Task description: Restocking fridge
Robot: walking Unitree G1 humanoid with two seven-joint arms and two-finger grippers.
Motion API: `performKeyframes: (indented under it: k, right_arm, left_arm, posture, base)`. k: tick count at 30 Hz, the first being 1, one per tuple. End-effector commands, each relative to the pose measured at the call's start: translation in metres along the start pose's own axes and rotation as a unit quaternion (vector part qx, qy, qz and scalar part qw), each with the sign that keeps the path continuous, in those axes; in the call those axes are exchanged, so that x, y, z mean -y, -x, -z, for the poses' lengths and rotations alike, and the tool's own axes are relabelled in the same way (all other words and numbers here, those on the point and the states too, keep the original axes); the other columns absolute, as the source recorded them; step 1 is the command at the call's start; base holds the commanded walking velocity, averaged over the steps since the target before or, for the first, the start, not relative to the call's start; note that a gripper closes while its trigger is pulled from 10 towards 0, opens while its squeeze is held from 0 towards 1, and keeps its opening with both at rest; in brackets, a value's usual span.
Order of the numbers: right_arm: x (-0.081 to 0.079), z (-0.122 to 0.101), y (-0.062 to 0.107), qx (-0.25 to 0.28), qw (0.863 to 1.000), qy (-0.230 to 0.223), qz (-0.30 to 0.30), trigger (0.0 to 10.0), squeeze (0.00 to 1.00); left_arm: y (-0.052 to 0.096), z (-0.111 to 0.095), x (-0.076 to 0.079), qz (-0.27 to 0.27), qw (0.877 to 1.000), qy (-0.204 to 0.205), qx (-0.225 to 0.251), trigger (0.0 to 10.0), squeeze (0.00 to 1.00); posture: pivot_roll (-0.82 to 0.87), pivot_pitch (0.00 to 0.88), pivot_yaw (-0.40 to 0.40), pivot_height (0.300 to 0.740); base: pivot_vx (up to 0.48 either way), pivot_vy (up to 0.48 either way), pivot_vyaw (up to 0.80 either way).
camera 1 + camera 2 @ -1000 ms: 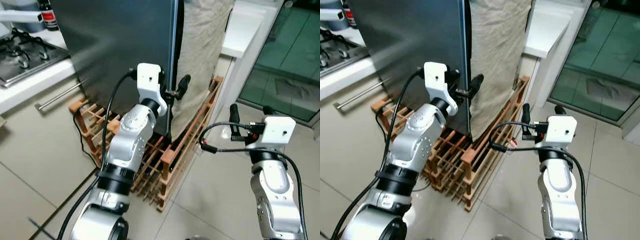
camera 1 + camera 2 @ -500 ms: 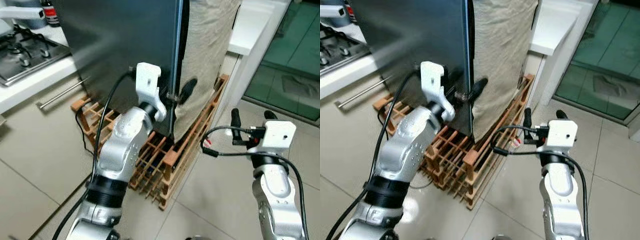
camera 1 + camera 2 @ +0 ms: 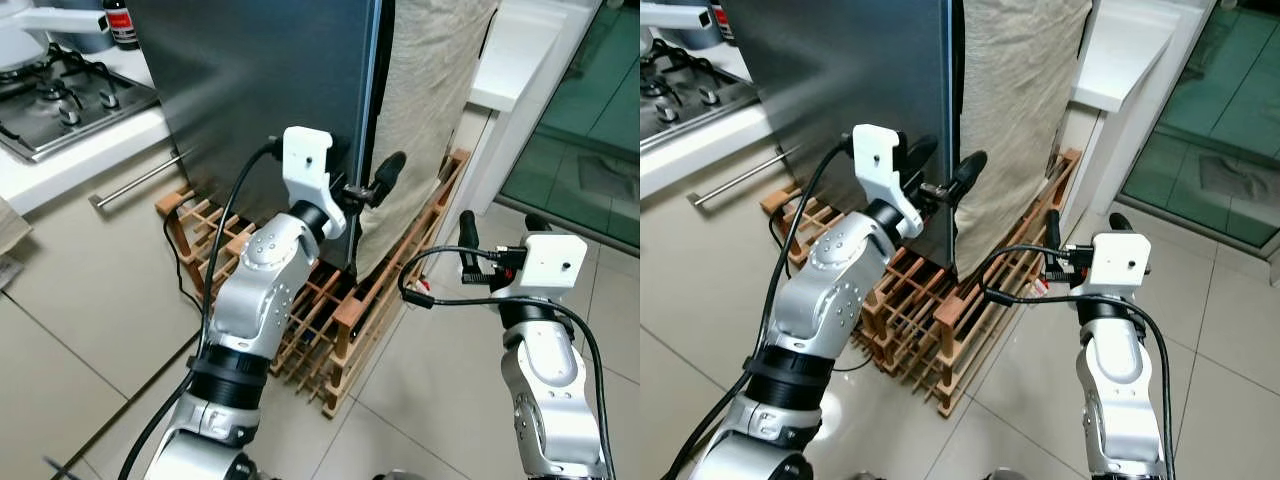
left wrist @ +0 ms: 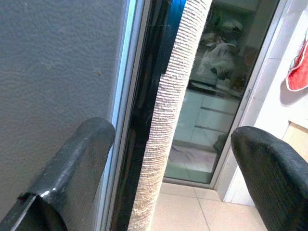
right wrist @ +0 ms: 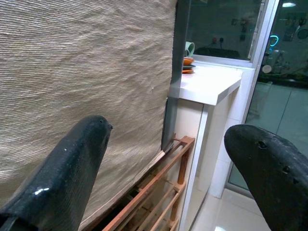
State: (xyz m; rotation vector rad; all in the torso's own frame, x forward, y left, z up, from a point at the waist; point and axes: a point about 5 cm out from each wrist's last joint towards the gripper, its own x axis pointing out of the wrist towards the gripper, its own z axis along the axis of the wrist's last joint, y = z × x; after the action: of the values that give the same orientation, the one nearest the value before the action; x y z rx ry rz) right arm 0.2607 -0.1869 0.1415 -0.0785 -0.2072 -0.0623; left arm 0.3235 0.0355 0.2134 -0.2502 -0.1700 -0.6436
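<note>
I'm holding the left gripper [image 3: 945,182] raised and reaching forward, fingers spread wide and empty — straddling the fridge door [image 3: 860,90] edge. The right gripper [image 3: 495,225] is waiting low beside the wooden rack [image 3: 345,310], wide open too. Since half a second ago the left arm is sitting slightly higher — same straddle.

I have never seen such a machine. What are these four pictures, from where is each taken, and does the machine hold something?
It is a walking robot with two silver arms. Two pictures come from cameras on its head, two from its wrists. The left gripper, fingers open, is at the edge of the tall dark grey fridge door, beside a hanging beige woven cloth. The right gripper is open and holds nothing. A wooden lattice rack lies on the tiled floor.
</note>
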Motion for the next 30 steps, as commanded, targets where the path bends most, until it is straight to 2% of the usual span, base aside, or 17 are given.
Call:
performKeyframes:
  k: [1,2,4,5,6,7,11,13,14,17,20,22,27,30]
  right_arm:
    - [0.005,-0.003,0.001,0.007,1.0,0.002,0.011,10.0,0.0]
    - [0.005,-0.003,0.001,0.007,1.0,0.002,0.011,10.0,0.0]
    - [0.009,-0.005,0.004,0.011,1.0,-0.001,0.02,10.0,0.0]
    - [0.009,-0.005,0.004,0.011,1.0,-0.001,0.02,10.0,0.0]
    - [0.011,-0.004,0.007,0.006,1.0,0.006,0.026,10.0,0.0]
    - [0.012,-0.004,0.008,0.005,1.0,0.008,0.027,10.0,0.0]
    - [0.012,-0.003,0.008,0.004,1.0,0.009,0.025,10.0,0.0]
    - [0.01,-0.002,0.007,0.002,1.0,0.008,0.018,10.0,0.0]
    - [0.01,-0.002,0.007,0.002,1.0,0.008,0.018,10.0,0.0]
    - [0.008,-0.001,0.004,0.004,1.0,0.006,0.008,10.0,0.0]
    - [0.007,-0.001,0.003,0.002,1.0,0.007,0.005,10.0,0.0]
    - [0.001,0.001,-0.003,-0.003,1.0,0.007,-0.01,10.0,0.0]
    - [0.002,0.002,-0.004,-0.003,1.0,0.0,-0.007,10.0,0.0]
    - [0.003,0.003,-0.004,-0.004,1.0,0.002,-0.003,10.0,0.0]
  left_arm:
    - [0.009,0.006,-0.007,-0.005,1.0,-0.01,-0.02,10.0,0.0]
    - [0.009,0.006,-0.007,-0.005,1.0,-0.01,-0.02,10.0,0.0]
    - [0.023,0.01,-0.017,-0.018,0.999,-0.023,-0.029,10.0,0.0]
    - [0.023,0.01,-0.017,-0.018,0.999,-0.023,-0.029,10.0,0.0]
    - [0.037,0.01,-0.027,-0.037,0.998,-0.041,-0.03,10.0,0.0]
    - [0.043,0.009,-0.031,-0.046,0.997,-0.047,-0.026,10.0,0.0]
    - [0.053,0.003,-0.038,-0.07,0.996,-0.061,-0.003,10.0,0.0]
    - [0.073,-0.004,-0.05,-0.124,0.989,-0.073,0.03,10.0,0.0]
    - [0.073,-0.004,-0.05,-0.124,0.989,-0.073,0.03,10.0,0.0]
    - [0.095,-0.002,-0.06,-0.183,0.98,-0.078,0.025,10.0,0.0]
    - [0.096,0.0,-0.062,-0.195,0.978,-0.077,0.022,10.0,0.0]
    - [0.088,0.004,-0.066,-0.195,0.977,-0.089,0.001,10.0,0.0]
    - [0.087,0.016,-0.078,-0.208,0.974,-0.086,-0.032,10.0,0.0]
    - [0.084,0.019,-0.081,-0.213,0.97,-0.111,-0.041,10.0,0.0]
  posture:
    - [-0.17,0.0,0.024,0.74]
    - [-0.17,0.0,0.024,0.74]
    - [-0.17,0.0,0.023,0.74]
    - [-0.17,0.0,0.023,0.74]
    - [-0.17,0.0,0.018,0.74]
    - [-0.16,0.0,0.017,0.74]
    - [-0.15,0.0,0.017,0.74]
    - [-0.13,0.0,0.011,0.74]
    - [-0.13,0.0,0.011,0.74]
    - [-0.11,0.0,-0.002,0.74]
    - [-0.11,0.0,-0.007,0.74]
    - [-0.09,0.0,-0.019,0.74]
    - [-0.09,0.0,-0.019,0.74]
    - [-0.1,0.0,-0.015,0.74]
  base:
    - [0.0,0.0,0.0]
    - [0.0,0.0,0.0]
    - [0.0,0.0,0.0]
    - [0.0,0.0,0.0]
    - [0.0,0.0,0.0]
    - [0.0,0.0,-0.62]
    - [0.0,0.0,-0.71]
    - [0.0,0.0,-0.8]
    - [0.0,0.0,-0.8]
    - [0.0,0.0,-0.74]
    - [0.0,0.0,-0.2]
    - [0.0,0.0,-0.8]
    - [0.0,0.0,-0.8]
    - [0.0,0.0,-0.8]
